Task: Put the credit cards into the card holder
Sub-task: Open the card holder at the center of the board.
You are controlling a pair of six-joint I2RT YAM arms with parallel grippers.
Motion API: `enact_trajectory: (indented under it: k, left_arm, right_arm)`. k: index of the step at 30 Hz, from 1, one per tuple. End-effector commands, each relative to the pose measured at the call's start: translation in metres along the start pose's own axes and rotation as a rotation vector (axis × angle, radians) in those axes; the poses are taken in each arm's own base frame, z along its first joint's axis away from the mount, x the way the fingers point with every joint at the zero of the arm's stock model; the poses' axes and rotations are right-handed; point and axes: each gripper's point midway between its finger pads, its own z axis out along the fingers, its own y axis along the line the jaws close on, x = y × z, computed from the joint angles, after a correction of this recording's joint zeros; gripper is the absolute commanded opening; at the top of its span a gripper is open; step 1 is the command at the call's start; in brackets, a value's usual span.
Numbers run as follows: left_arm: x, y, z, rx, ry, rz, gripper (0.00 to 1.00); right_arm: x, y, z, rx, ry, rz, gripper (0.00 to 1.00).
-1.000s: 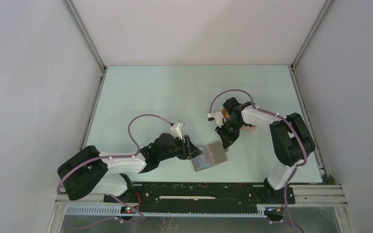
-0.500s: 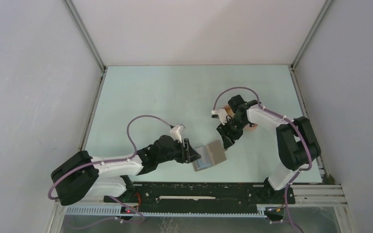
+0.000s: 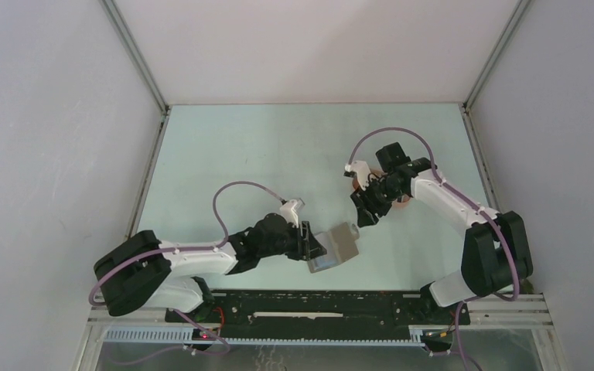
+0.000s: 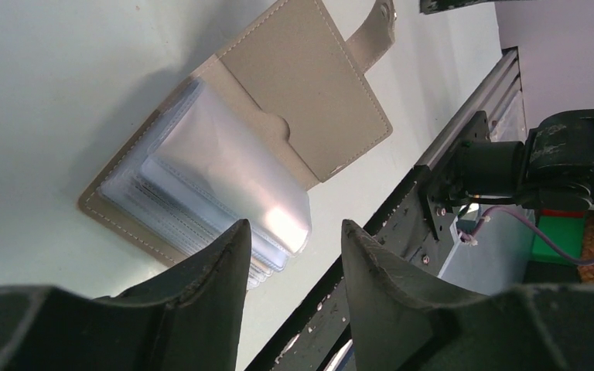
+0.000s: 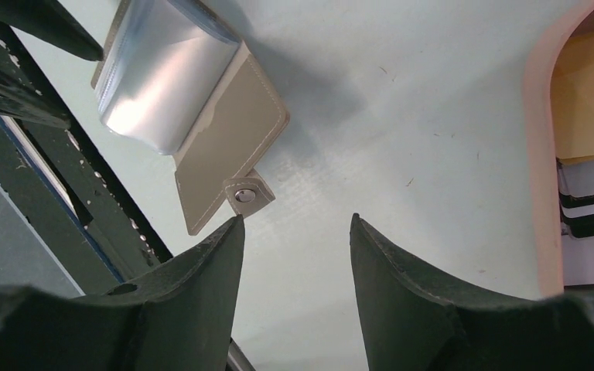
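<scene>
The grey card holder [image 3: 339, 246] lies open on the table near the front edge, its clear plastic sleeves [image 4: 224, 182] fanned up and its snap strap [image 5: 246, 195] pointing toward the right arm. My left gripper [image 3: 315, 249] is open and empty at the holder's left side [image 4: 290, 232]. My right gripper [image 3: 363, 215] is open and empty, above bare table right of the holder [image 5: 294, 224]. In the right wrist view the orange-yellow card [image 5: 588, 100] and a dark, white-striped card [image 5: 592, 202] lie in the peach tray [image 5: 537, 154]. The light blue card is not seen.
The peach oval tray [image 3: 399, 203] sits under the right arm's wrist. The black rail [image 3: 332, 303] of the arm bases runs along the table's near edge just below the holder. White walls close the table on three sides.
My right gripper has drawn back up, away from the holder. My left gripper is still at the holder's left edge. The holder's cover has tilted slightly.
</scene>
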Motion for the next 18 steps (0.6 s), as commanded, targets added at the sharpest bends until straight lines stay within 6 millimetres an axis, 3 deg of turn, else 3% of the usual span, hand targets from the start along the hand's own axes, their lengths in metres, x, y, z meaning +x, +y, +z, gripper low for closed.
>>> enact_trajectory:
  k: [1, 8, 18]
  left_arm:
    - [-0.016, -0.027, 0.009, 0.067, -0.024, 0.01, 0.52]
    - [-0.012, -0.02, 0.013, 0.014, -0.002, 0.022, 0.52]
    - [-0.008, -0.015, 0.018, -0.018, 0.024, 0.024, 0.52]
  right_arm:
    - [-0.019, 0.001, -0.016, 0.02, -0.084, -0.052, 0.61]
    - [-0.029, 0.001, -0.033, 0.052, -0.167, -0.078, 0.61]
    - [-0.043, 0.061, -0.046, -0.2, -0.305, -0.219, 0.58]
